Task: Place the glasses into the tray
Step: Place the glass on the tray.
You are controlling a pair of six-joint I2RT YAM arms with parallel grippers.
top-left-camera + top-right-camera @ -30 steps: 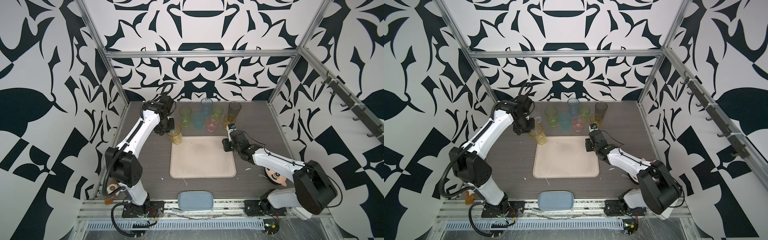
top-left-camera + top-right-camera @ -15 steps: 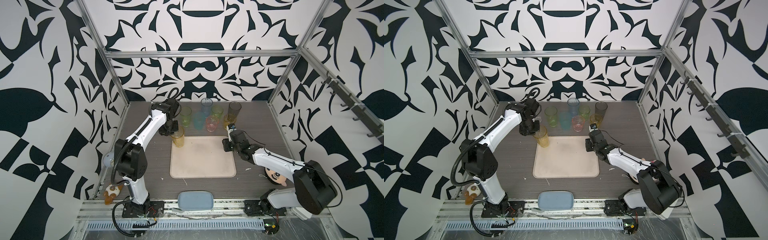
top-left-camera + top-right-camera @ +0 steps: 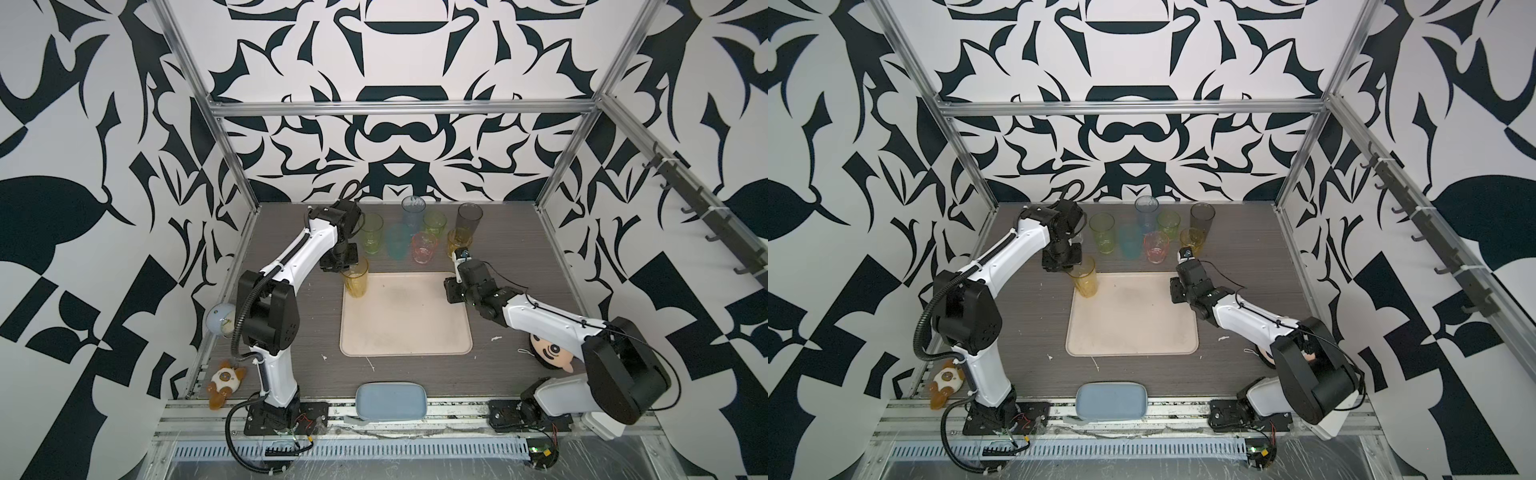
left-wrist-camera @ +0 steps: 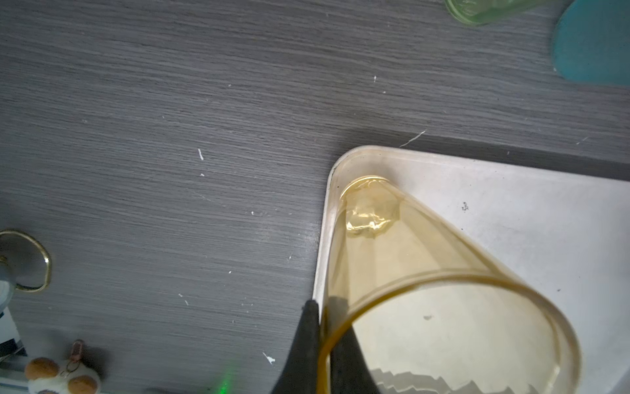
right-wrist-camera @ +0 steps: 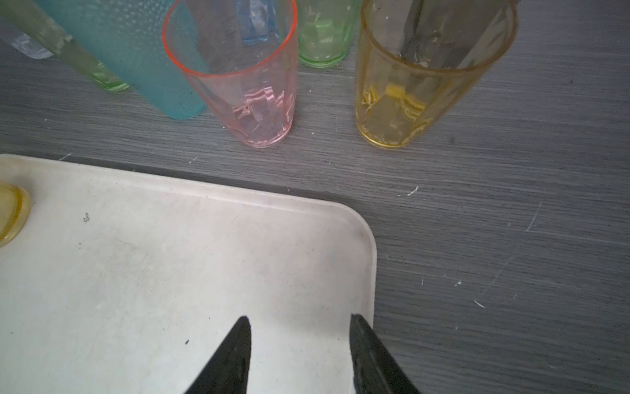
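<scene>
A tall amber glass stands upright with its base inside the far-left corner of the cream tray. My left gripper is shut on this glass, one finger inside the rim and one outside. My right gripper hangs open and empty over the tray's far-right corner. Behind the tray stand more glasses: tall green, teal, blue, short green, pink, short yellow and smoky grey.
A blue-grey pad lies at the table's front edge. A doll head rests by the right arm. A plush toy and a small globe sit beyond the left edge. Metal frame posts ring the table.
My left gripper has lowered the amber glass at the tray's far-left corner. The right arm has not moved.
</scene>
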